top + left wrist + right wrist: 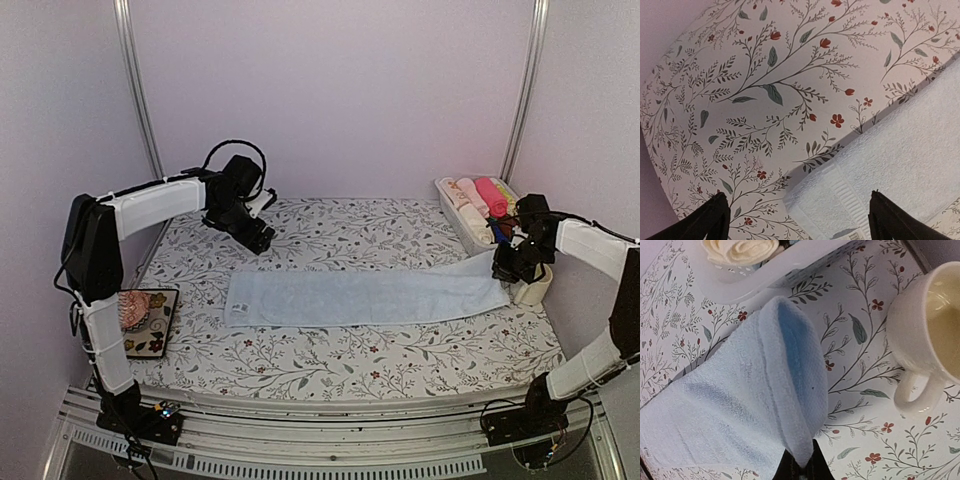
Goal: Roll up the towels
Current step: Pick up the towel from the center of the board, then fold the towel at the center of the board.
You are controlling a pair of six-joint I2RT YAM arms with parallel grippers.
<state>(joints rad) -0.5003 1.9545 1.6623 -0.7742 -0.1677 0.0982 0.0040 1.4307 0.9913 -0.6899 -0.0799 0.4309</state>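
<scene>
A light blue towel (360, 298) lies spread flat, running left to right across the flowered table. My right gripper (504, 268) is shut on its right end. In the right wrist view that end (790, 390) rises in a folded peak into the closed fingertips (801, 462). My left gripper (257, 236) hangs open behind the towel's left end, touching nothing. In the left wrist view the towel's hemmed corner (875, 170) with a label lies below and between the spread fingers (715, 220). A cream rolled cloth (740, 250) sits in the bin.
A white bin (452, 215) at the back right holds several rolled cloths, cream, pink and hot pink. A cream mug (535, 285) (930, 325) stands close to the right of my right gripper. A patterned pad (160, 330) with a pink knitted lump lies at the left edge.
</scene>
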